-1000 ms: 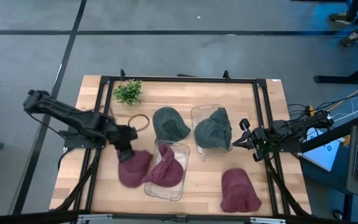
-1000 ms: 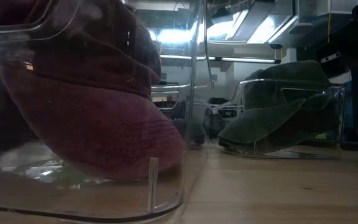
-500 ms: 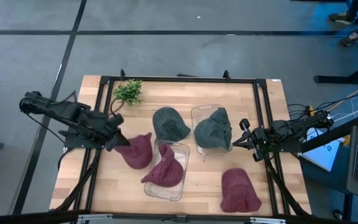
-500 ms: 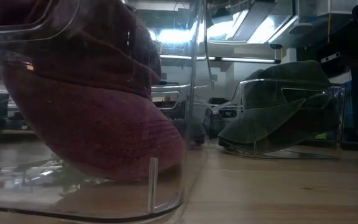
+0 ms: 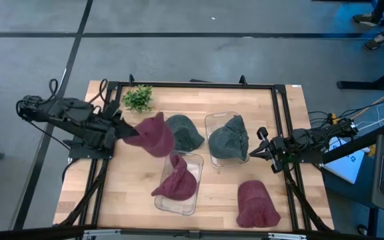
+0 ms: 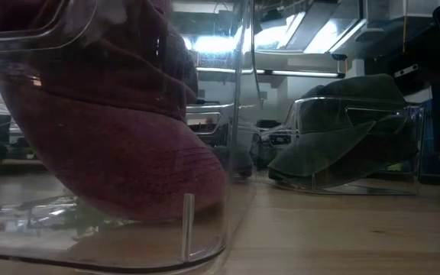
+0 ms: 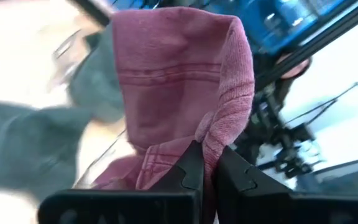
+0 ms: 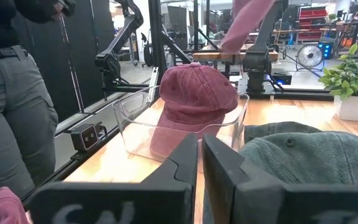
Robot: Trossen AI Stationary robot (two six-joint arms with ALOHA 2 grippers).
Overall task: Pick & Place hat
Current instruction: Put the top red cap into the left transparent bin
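Hanging limp from the left gripper [image 5: 121, 131], whose fingers [image 7: 190, 169] pinch a fold of cloth, the maroon hat [image 5: 153, 135] dangles above the tabletop [image 5: 212, 193]: soft, light, floppy. The right gripper [image 5: 259, 148] waits, fingers closed.

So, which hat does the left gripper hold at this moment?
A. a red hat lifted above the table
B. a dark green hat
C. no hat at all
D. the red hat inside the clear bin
A: the left gripper is shut on the lifted red hat, which hangs from its fingers, clear of the bin.
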